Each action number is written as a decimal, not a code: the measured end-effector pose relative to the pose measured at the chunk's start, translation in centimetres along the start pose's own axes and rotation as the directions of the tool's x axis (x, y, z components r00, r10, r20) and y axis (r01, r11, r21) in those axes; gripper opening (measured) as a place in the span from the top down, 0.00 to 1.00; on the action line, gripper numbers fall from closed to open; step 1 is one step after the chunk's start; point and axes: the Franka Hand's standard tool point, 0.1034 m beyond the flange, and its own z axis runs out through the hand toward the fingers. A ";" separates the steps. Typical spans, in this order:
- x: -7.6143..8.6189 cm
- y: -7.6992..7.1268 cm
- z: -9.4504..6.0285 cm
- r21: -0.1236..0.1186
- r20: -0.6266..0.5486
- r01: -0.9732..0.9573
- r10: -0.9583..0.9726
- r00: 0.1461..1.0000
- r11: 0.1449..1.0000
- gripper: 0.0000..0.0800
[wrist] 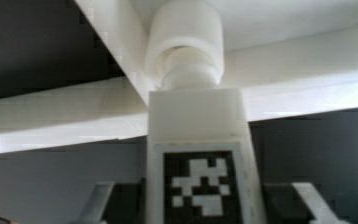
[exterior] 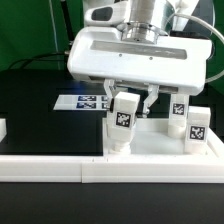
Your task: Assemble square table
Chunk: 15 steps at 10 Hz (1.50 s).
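Between the fingers of the claw (exterior: 128, 100), a tagged leg (exterior: 123, 115) stands upright, grasped.

The black worktop (exterior: 40, 110) is open on the exterior view's left, so a gripper (exterior: 133, 103) could pass there. On the exterior view's right, the white plastic square slab (exterior: 150, 140) carries upright small white tagged legs (exterior: 197, 125) standing near each other. The long low white border wall (exterior: 50, 166) closes the near edge.

White square tabletop (exterior: 160, 140) lies flat with tagged white legs (exterior: 123, 112) standing upright on it.
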 end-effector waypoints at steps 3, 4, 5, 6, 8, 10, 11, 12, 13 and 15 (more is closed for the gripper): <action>-0.2 0.2 0.0 -0.003 -0.009 0.009 -0.009 1.000 1.000 0.64; -0.3 0.2 0.1 -0.005 -0.007 0.013 -0.013 1.000 1.000 0.64; -0.5 0.3 0.3 -0.009 -0.006 0.018 -0.018 1.000 1.000 0.64; -0.8 0.4 0.5 -0.012 -0.002 0.025 -0.025 1.000 1.000 0.64; -0.8 0.6 0.8 -0.018 -0.023 0.022 -0.022 1.000 1.000 0.64; -0.7 0.7 1.0 -0.040 -0.034 0.009 -0.010 0.999 0.999 0.53; -0.8 0.7 1.0 -0.040 -0.034 0.009 -0.010 0.999 0.999 0.35; -0.8 0.7 1.0 -0.040 -0.033 0.010 -0.011 0.999 0.999 0.35; -0.8 0.7 1.0 -0.040 -0.033 0.011 -0.012 0.999 0.999 0.22; -0.8 0.7 1.0 -0.040 -0.033 0.011 -0.013 0.999 0.999 0.19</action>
